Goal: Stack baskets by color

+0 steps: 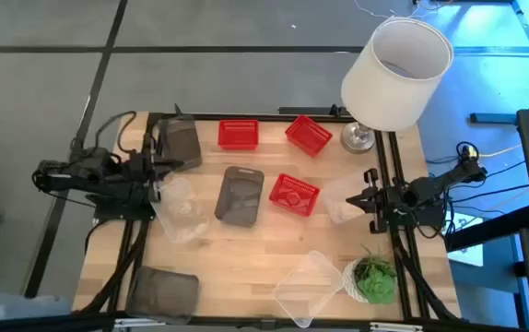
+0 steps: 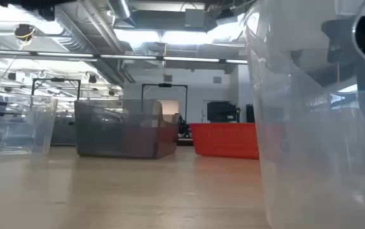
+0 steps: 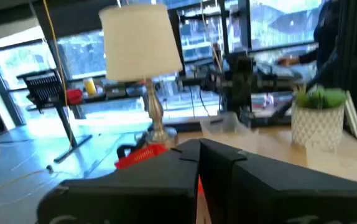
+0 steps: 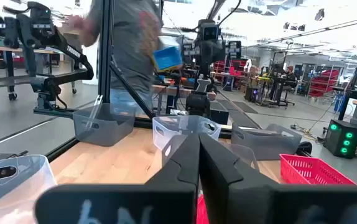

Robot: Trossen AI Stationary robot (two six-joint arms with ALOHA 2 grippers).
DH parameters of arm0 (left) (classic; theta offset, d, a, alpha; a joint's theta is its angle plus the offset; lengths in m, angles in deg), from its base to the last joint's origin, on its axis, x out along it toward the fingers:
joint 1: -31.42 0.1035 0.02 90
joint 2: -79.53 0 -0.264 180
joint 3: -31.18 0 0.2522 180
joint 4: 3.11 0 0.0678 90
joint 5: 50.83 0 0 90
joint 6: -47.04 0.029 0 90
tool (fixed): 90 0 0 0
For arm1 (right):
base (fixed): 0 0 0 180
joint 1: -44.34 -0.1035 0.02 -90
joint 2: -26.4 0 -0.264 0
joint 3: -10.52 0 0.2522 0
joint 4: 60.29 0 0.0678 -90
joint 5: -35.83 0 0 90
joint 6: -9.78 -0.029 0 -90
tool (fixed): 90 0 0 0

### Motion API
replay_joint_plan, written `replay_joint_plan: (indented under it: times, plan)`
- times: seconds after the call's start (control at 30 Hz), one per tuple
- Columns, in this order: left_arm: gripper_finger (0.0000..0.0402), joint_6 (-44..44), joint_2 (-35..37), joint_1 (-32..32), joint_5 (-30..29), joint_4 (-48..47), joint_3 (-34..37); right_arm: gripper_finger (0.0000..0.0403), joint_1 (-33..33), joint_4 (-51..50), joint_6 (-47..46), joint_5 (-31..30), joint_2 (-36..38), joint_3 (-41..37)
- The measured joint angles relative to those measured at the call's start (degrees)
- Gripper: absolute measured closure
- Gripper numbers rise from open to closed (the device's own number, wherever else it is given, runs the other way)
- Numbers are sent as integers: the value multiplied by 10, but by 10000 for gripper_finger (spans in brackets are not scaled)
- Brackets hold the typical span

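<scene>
On a pale wooden worktop (image 1: 246, 254), three red baskets (image 1: 294, 195) lie in the far middle, dark grey baskets (image 1: 240, 195) sit at centre, far left and near left, and clear baskets (image 1: 309, 284) rest near both arms and at the near edge. At the left edge the left claw (image 1: 158, 170) has its fingers pressed together, holding nothing. At the right edge the right claw (image 1: 364, 199) is likewise closed and empty, beside a white lamp (image 1: 396, 72) and a small green plant (image 1: 373, 278).

Baskets (image 1: 240, 195) mid-table; lamp (image 1: 396, 74), plant (image 1: 373, 279) right edge.
</scene>
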Motion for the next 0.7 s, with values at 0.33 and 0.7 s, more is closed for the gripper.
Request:
replay_joint_plan:
  times: [0.33,0.7]
  plan:
    - [401,0,1,0,0,1,-53,395,0,0,0,0,0,0]
    - [401,0,1,0,1,1,-53,395,0,0,0,0,0,0]
